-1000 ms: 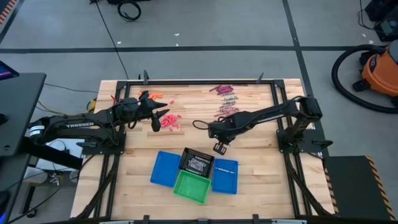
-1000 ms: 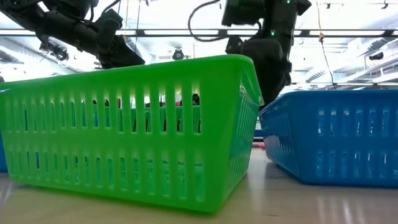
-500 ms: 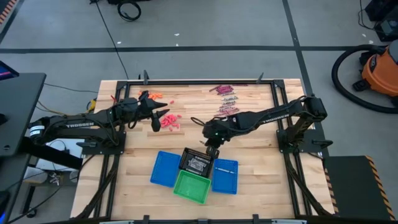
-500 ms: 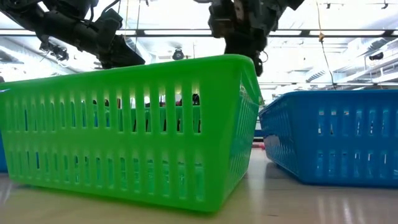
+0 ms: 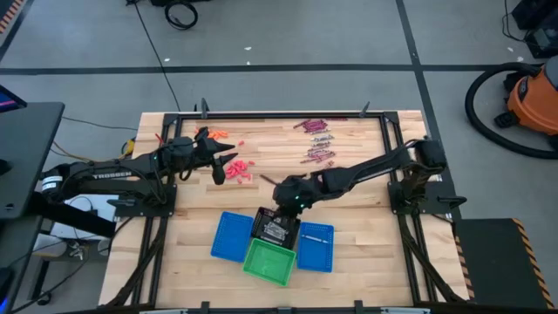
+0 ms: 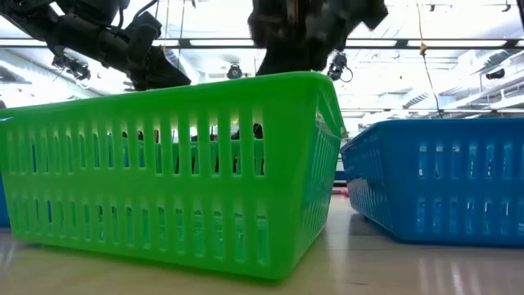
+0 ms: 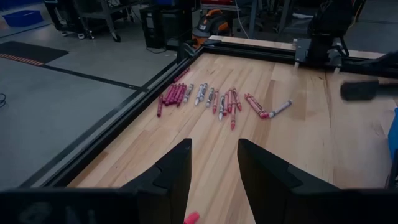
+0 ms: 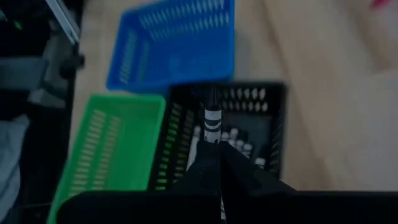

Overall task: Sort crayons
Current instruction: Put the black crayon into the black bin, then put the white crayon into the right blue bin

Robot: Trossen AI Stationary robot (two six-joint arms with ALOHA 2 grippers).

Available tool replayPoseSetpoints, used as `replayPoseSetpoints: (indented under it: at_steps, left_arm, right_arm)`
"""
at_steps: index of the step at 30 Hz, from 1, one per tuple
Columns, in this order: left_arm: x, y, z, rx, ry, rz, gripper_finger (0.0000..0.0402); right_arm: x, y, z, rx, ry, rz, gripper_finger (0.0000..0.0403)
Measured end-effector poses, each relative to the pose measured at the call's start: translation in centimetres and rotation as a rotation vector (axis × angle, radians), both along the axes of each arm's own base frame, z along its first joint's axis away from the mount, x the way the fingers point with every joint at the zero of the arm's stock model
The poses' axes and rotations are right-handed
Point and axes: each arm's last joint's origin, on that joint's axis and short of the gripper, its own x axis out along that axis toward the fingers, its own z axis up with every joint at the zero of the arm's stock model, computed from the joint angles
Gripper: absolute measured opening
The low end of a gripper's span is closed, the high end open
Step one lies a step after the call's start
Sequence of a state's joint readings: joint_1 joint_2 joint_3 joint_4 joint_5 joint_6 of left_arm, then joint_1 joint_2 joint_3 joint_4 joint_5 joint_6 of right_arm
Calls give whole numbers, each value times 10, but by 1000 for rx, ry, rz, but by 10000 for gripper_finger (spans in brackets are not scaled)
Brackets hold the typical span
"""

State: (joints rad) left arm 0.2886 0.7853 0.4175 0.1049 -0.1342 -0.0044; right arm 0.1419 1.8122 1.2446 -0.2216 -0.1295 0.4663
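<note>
Right wrist: slotted black mesh basket [image 8: 261, 118]

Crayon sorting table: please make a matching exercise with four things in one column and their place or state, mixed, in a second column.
Things:
1. right gripper
2. left gripper
3. green basket
4. black basket

Places or states:
a. nearest the table's front edge
b. jaws open, above bare wood near red crayons
c. shut on a grey crayon
d. already holds grey crayons, below the right gripper

Pairs: 1-c, 2-b, 3-a, 4-d
</note>
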Motion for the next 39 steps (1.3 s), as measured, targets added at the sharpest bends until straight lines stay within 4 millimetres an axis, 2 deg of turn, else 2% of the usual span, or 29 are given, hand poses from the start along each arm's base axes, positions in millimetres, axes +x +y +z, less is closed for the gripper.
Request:
replayPoseSetpoints:
  at_steps: [8, 14, 19, 30, 34, 39]
  left_arm:
    - [0, 0, 0, 0, -2, 0, 141]
    - [0, 0, 0, 1, -2, 0, 141]
    - [0, 0, 0, 1, -2, 0, 141]
    - [0, 0, 0, 0, -1, 0, 141]
    - [0, 0, 0, 0, -1, 0, 141]
    - [0, 0, 0, 0, 0, 0, 141]
  right_arm:
    - [9, 10, -48, -12, 121, 58, 5]
    - [9, 10, -53, -21, 141, 53, 7]
    - [9, 10, -58, -26, 165, 52, 24]
    - [9, -1, -50, 11, 154, 40, 91]
    - [2, -10, -34, 4, 157, 21, 93]
    - [-14, -24, -3, -115, 145, -81, 92]
